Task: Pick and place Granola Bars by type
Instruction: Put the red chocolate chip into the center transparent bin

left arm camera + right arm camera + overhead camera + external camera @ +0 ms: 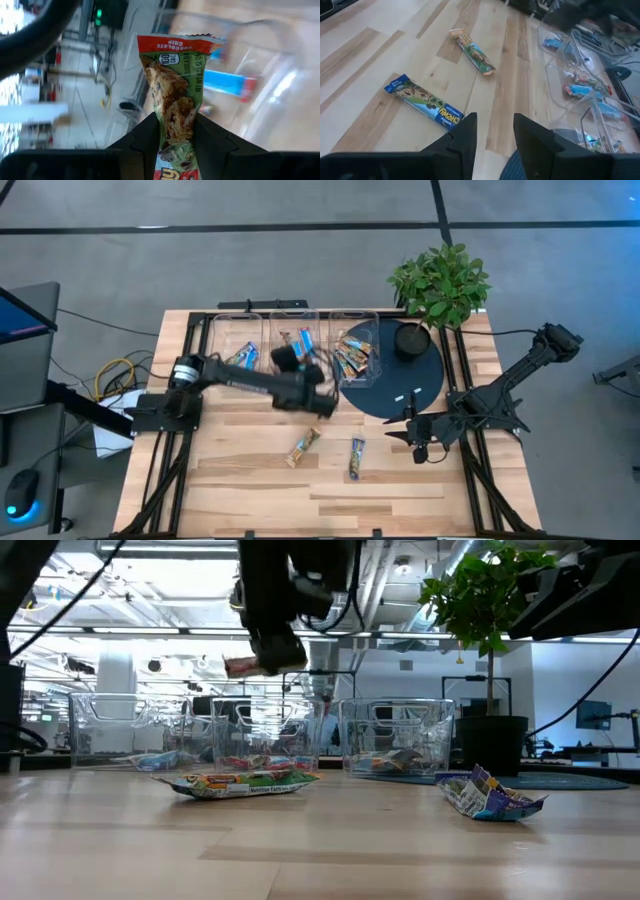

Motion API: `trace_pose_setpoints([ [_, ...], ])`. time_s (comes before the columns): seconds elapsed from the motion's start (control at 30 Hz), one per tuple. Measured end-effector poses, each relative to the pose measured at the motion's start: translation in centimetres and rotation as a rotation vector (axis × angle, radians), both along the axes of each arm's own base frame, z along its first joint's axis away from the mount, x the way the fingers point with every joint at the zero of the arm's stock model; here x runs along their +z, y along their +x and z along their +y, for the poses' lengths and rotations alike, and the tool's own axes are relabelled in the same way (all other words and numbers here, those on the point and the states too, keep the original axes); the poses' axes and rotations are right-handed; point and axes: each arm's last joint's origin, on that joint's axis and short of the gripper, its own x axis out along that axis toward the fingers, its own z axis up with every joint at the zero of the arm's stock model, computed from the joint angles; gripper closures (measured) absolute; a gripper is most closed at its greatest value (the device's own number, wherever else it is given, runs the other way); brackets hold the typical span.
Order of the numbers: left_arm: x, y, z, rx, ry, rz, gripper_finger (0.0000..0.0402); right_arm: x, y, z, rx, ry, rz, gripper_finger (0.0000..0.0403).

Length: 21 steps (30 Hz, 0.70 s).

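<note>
Left gripper (pixel 176 135) pinches a green bar (pixel 175 95) around its middle above the clear bins (pixel 295 330), but it could still slip out and land in the wrong one.

The pale wooden table (pixel 240 480) is being surrounded by a grey floor (pixel 300 270) crossed by dark lines. A leafy potted plant (pixel 438 285) is being kept at the table's far right corner, and a monitor (pixel 22 315) on a desk, with a yellow cable (pixel 112 372) coiled nearby, is being seen at the left. Beyond the table, a large open hall is being lit by long ceiling lights (pixel 180 585) (pipes and ducts are running overhead).
</note>
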Motion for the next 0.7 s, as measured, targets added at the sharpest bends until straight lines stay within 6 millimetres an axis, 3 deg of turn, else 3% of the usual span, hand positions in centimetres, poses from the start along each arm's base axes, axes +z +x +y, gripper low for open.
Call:
trace_pose_setpoints([
  [0.2,-0.2,0.1,6.6,0.152,-0.055,-0.016,0.0303,0.0,0.0,0.0,0.000,-0.003,0.004,0.0282],
  [0.4,-0.6,0.0,11.2,0.243,-0.213,-0.068,0.0303,-0.1,0.0,0.0,0.000,-0.004,0.006,0.0282],
  [0.53,-0.8,-0.2,12.9,0.289,-0.293,-0.121,0.0303,-0.1,0.0,0.0,0.000,-0.004,0.006,0.0282],
  [0.7,-0.9,0.0,13.6,0.301,-0.311,-0.162,0.0303,-0.1,0.0,0.0,0.000,-0.004,0.006,0.0282],
])
